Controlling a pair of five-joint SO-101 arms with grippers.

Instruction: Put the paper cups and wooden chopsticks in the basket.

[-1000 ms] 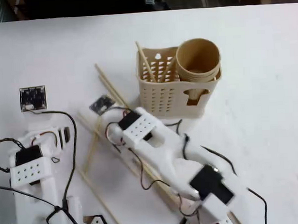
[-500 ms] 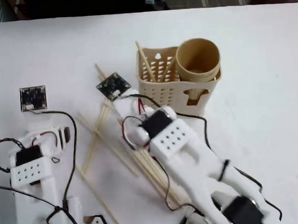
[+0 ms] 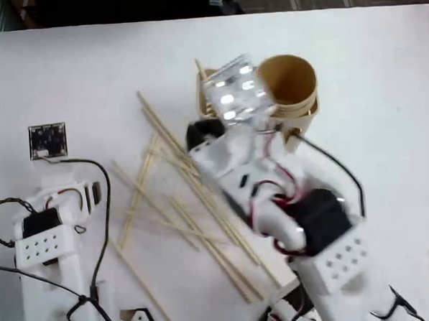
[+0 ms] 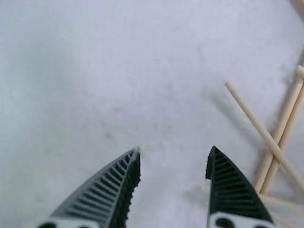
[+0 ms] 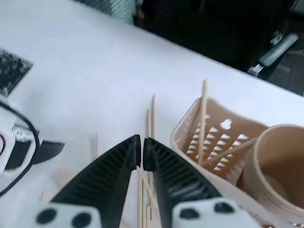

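From up high, the paper cup (image 3: pixel 288 81) is sitting in the basket (image 3: pixel 203 102) at the upper middle. Loose chopsticks (image 3: pixel 195 201) are lying across the table (image 3: pixel 382 65).

In the left wrist view, the left gripper (image 4: pixel 175 152) is hanging over the table, jaws apart.

In the right wrist view, the right gripper (image 5: pixel 142 141) is holding its jaws together, with the basket at lower right.

Tan paper cups (image 3: pixel 288 81) upright in the beige perforated basket (image 5: pixel 211 135), loose wooden chopsticks (image 3: pixel 157 122) strewn criss-cross just beside it

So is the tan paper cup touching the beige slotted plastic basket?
Touching. The right wrist view shows the cup standing inside the basket, against its wall.
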